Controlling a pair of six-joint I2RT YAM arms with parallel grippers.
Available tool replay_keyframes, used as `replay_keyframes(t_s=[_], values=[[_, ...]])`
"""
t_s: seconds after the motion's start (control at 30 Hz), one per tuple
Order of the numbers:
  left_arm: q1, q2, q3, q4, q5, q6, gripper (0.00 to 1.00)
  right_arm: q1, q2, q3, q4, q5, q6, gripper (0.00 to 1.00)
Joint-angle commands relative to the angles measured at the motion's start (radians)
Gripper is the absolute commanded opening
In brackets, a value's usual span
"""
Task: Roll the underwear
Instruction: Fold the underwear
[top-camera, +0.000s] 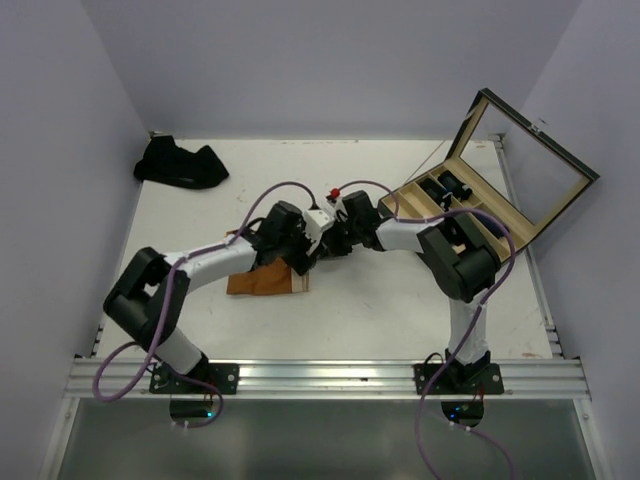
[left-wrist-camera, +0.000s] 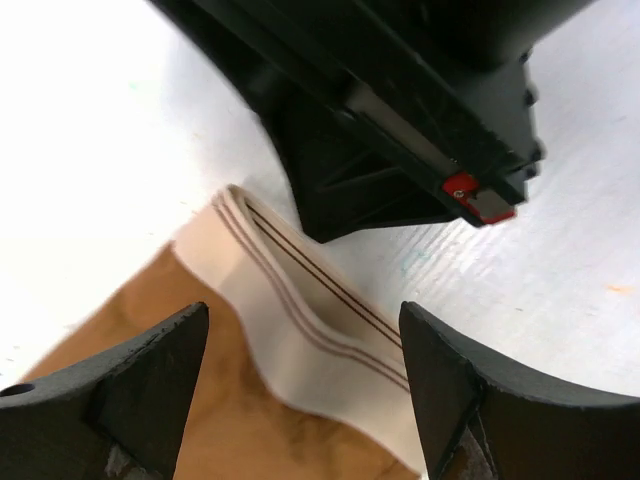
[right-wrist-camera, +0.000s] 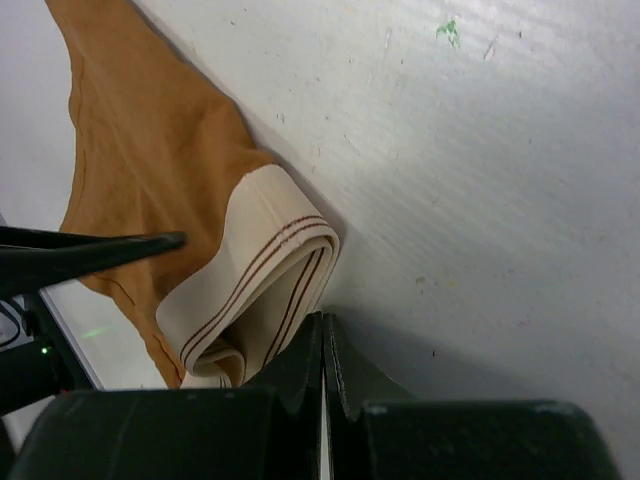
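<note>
Underwear (top-camera: 268, 280), rust-orange pair: lay flat near mid-bench, a little toward the near-left corner. Had its cream waistband (right-wrist-camera: 262, 268) at the end facing the right edge, already doubled over at one corner.

Found left hand (left-wrist-camera: 310, 390) spread wide, straddling the waistband from above; couldn't tell if it touched cloth. Found right hand (right-wrist-camera: 322, 372) pressed together, nothing visible between the fingers, tip just beside the waistband fold.

Judged step as straightening the waistband before the first turn of the roll. To do it well:
- needed to flatten that doubled corner first, else a lopsided core
- needed both hands on the band's two ends, not bunched at one
- needed, once flat, a tight first turn, then an even roll toward the left edge
- needed to watch hand-to-hand clearance; looked very close

Ignored dark pile (top-camera: 180, 163) at far-left corner and wooden box (top-camera: 450, 205) by right edge.
</note>
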Motion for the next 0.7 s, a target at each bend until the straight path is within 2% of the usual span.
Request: replay_keyframes(t_s=[0.0,0.1,0.2,0.23,0.27,0.33,0.37,0.47,0.53,0.67], values=[[0.079,-0.197,0.015,0.034,0.259,-0.009,0.81,-0.007,0.025,-0.066,-0.276,0.103,-0.077,0.0],[0.114,-0.314,0.018,-0.002,0.351,-0.006,0.84,-0.012,-0.02,-0.056,-0.291,0.065,-0.094,0.0],[0.142,-0.378,0.021,-0.076,0.334,-0.018,0.8,-0.027,-0.098,-0.043,-0.309,0.014,-0.12,0.0],[0.151,-0.378,0.015,-0.117,0.327,-0.018,0.77,-0.039,-0.121,-0.045,-0.299,-0.003,-0.12,0.0],[0.189,-0.371,0.009,-0.137,0.326,-0.015,0.7,-0.044,-0.171,-0.042,-0.289,-0.047,-0.126,0.0],[0.247,-0.333,-0.016,-0.182,0.359,-0.017,0.6,-0.047,-0.214,-0.033,-0.259,-0.092,-0.126,0.0],[0.321,-0.313,-0.019,-0.199,0.376,-0.014,0.52,-0.045,-0.243,-0.022,-0.242,-0.13,-0.11,0.0],[0.422,-0.233,-0.039,-0.225,0.445,0.014,0.41,-0.016,-0.255,0.015,-0.194,-0.17,-0.051,0.0],[0.438,-0.182,-0.047,-0.231,0.467,0.049,0.33,0.007,-0.236,0.045,-0.162,-0.179,-0.016,0.0],[0.447,-0.109,-0.047,-0.225,0.461,0.051,0.31,0.043,-0.183,0.096,-0.101,-0.193,0.073,0.07]])
